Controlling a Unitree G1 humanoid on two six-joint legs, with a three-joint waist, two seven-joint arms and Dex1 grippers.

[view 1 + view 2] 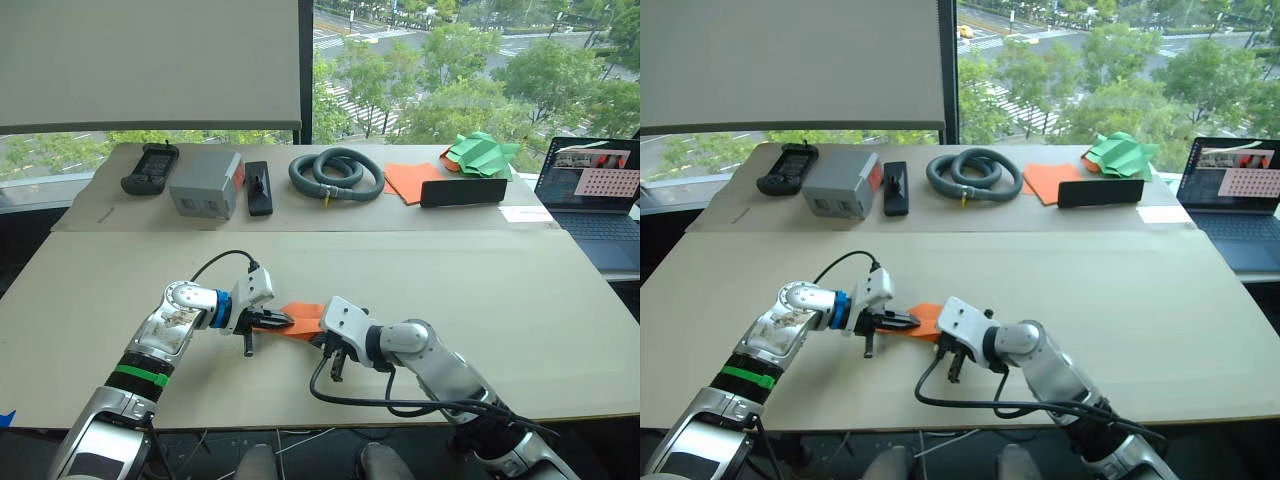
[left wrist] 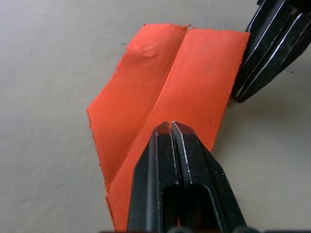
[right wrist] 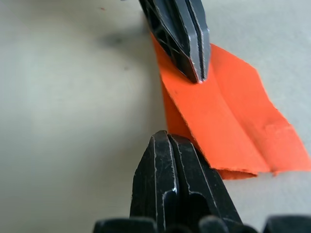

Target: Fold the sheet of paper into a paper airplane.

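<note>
The sheet of paper [image 1: 303, 318] is bright orange and lies flat on the near table, folded into a narrow shape with a long centre crease [image 2: 160, 92] and one angled end. My left gripper [image 1: 286, 321] is shut, its fingertips [image 2: 171, 130] resting on top of the paper near the crease. From the other side, my right gripper [image 1: 320, 336] is shut too; its fingertips [image 3: 167, 141] sit at the paper's edge [image 3: 194, 145], touching a corner. No paper shows between either pair of fingers.
The far table holds a green paper shape [image 1: 482, 152], smooth orange sheets [image 1: 410, 180], a black bar [image 1: 463, 192], a coiled grey hose [image 1: 335, 173], a grey box [image 1: 205, 185], a black remote [image 1: 258, 187] and a handset [image 1: 150, 167]. A laptop [image 1: 595, 190] stands at the right.
</note>
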